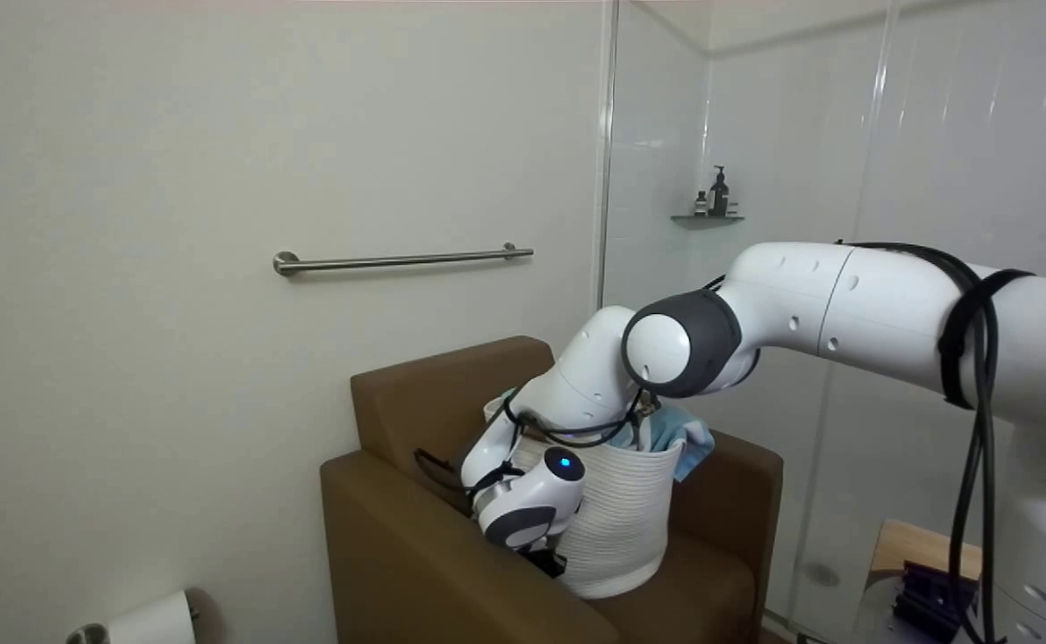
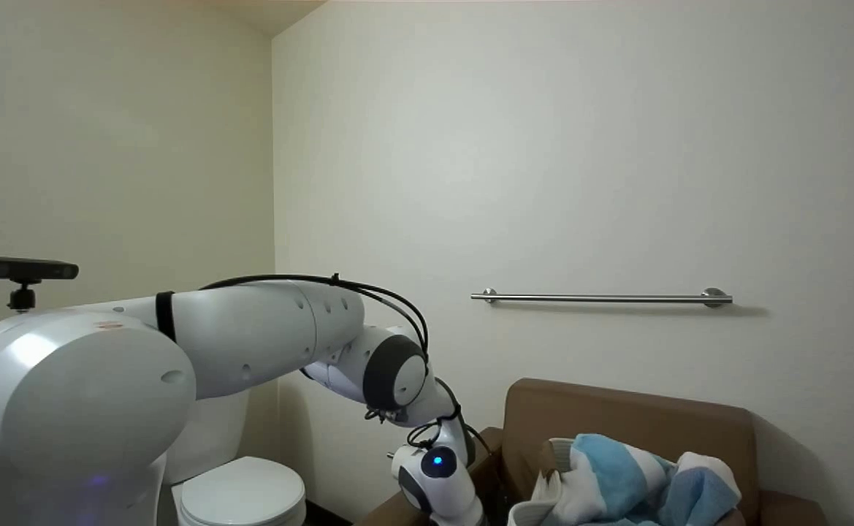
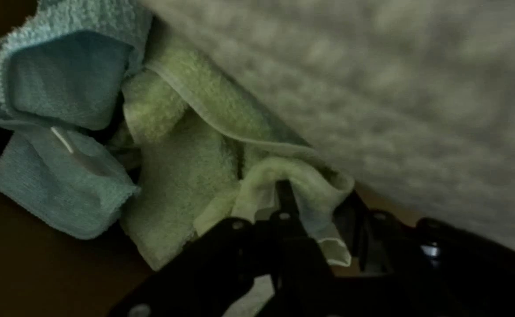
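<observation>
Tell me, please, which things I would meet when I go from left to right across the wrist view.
Blue cloth → yellow-green cloth → white basket.

Soft light washes the wall [image 2: 543,146] in an exterior view, with faint shadow under the bar [image 2: 602,298] and glare on the arm [image 2: 266,332], while the wrist view is murky, the cloth [image 3: 191,163] dim and the basket [image 3: 394,101] blurred.

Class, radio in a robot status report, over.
Gripper: jaws either side of yellow-green cloth, firm hold unclear. Cloth crumpled beside blue fabric. White basket close by, possibly obstructing.
</observation>
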### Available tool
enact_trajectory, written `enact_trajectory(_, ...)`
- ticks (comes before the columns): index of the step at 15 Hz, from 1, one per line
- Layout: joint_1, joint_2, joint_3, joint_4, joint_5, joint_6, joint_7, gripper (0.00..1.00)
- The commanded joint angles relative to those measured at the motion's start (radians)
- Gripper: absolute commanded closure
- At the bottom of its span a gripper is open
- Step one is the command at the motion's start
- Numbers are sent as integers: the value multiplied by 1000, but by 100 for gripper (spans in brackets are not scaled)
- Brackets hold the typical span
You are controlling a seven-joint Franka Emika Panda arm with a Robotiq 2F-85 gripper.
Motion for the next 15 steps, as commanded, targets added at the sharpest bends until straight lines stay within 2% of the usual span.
enact_trajectory(1, -20, 26, 18, 51, 17, -42, -35, 89)
enact_trajectory(3, -21, 28, 18, 60, 19, -41, -39, 93)
enact_trajectory(4, -48, 56, 65, 89, -24, -14, -41, 93)
enact_trajectory(5, -23, 27, 23, 57, 19, -43, -41, 90)
enact_trajectory(6, -26, 20, 24, 47, 21, -47, -44, 87)
enact_trajectory(7, -49, 26, 60, 42, -20, -30, -42, 88)
enact_trajectory(9, -68, 24, 88, 24, -28, -23, -72, 88)
enact_trajectory(11, -65, 25, 92, 31, -37, -21, -89, 87)
enact_trajectory(13, -63, 28, 89, 44, -45, -30, -109, 87)
enact_trajectory(14, -38, 21, 46, 46, -12, -68, -110, 86)
enact_trajectory(15, -37, 27, 37, 63, -21, -92, -107, 85)
